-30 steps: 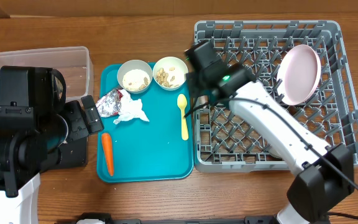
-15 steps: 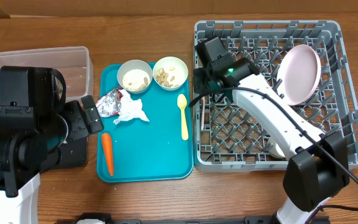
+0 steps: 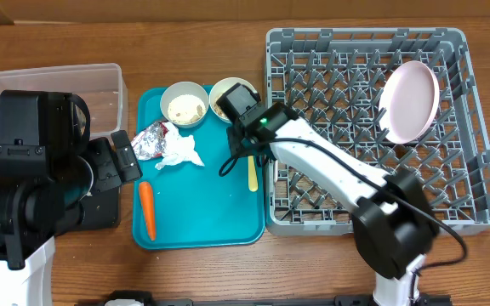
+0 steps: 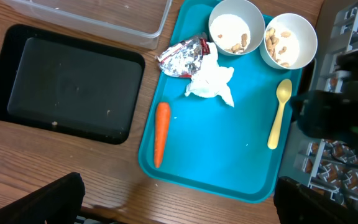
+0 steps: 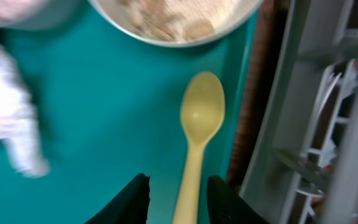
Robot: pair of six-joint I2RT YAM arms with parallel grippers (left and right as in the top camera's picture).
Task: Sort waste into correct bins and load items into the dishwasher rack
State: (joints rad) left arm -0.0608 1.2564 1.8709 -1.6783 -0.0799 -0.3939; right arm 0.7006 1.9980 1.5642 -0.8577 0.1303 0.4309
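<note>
My right gripper (image 3: pixel 243 127) hovers over the teal tray (image 3: pixel 198 217), open, its fingertips (image 5: pixel 138 190) on either side of the pale-yellow spoon's (image 5: pixel 201 118) handle without touching it. Just beyond stand two white bowls (image 3: pixel 184 104) (image 5: pixel 173 18) with food bits. The foil wrapper (image 3: pixel 150 140), napkin (image 3: pixel 179 151) and carrot (image 3: pixel 146 210) lie on the tray's left half. A pale-pink plate (image 3: pixel 408 100) stands in the grey dishwasher rack (image 3: pixel 356 36). My left gripper (image 4: pixel 179 205) is wide open and empty, high over the table's left side.
The clear tub (image 3: pixel 100 85) sits at the back left. In front of it lies the black tray (image 4: pixel 64 84), largely covered by my left arm in the overhead view. The rack's left wall (image 5: pixel 303 124) stands close beside the spoon.
My right gripper has swung left from the rack's left side to over the spoon on the tray, and its jaws have opened. The left arm has not moved.
</note>
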